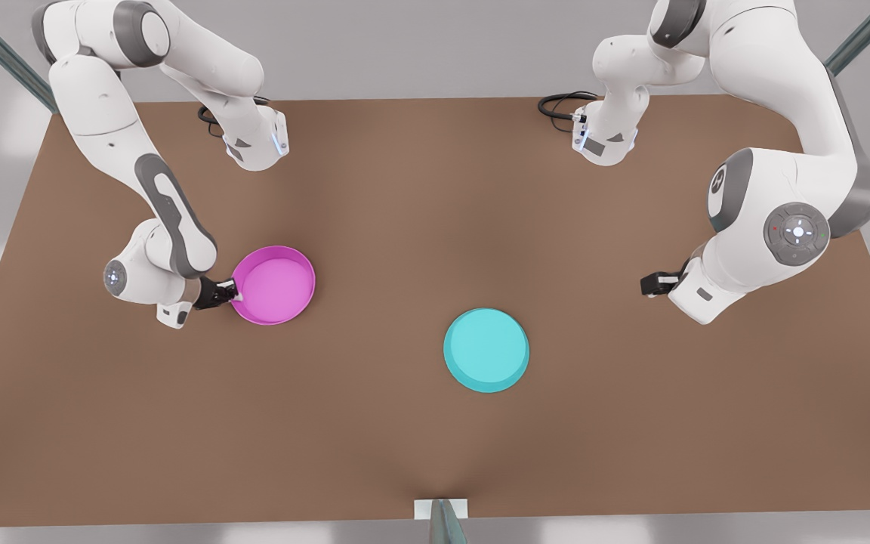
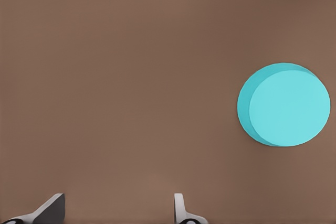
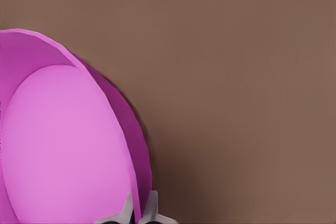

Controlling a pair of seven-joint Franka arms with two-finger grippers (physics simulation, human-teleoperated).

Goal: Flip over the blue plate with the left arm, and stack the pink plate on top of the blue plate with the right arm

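- Two plates lie on the brown table [image 1: 405, 423], well apart, with bare board between them.
- We see the pink plate [image 1: 275, 285] toward the front view's left, open side up (rim raised, lighter flat centre showing).
- The right gripper [image 1: 232, 293] sits at that plate's edge on the front view's left; in the right wrist view its fingers [image 3: 127, 209] stand on either side of the rim wall, close against it, clamped on the pink plate [image 3: 63, 145].
- We cannot tell whether the pink plate rests flat or is raised off the table.
- The blue plate [image 1: 486, 350] lies nearer the middle, toward the front view's right, its smooth flat face up with the rim sloping down to the board (so it looks upside down).
- The left gripper [image 1: 648, 284] hangs at the front view's right, well apart from the blue plate, with open table between them.
- In the left wrist view its fingers [image 2: 181, 211] stand wide apart with nothing between them, and the blue plate [image 2: 286, 106] lies far off on the bare surface.
- Around the blue plate we see free room on every side, and the table's near edge is well clear of it.
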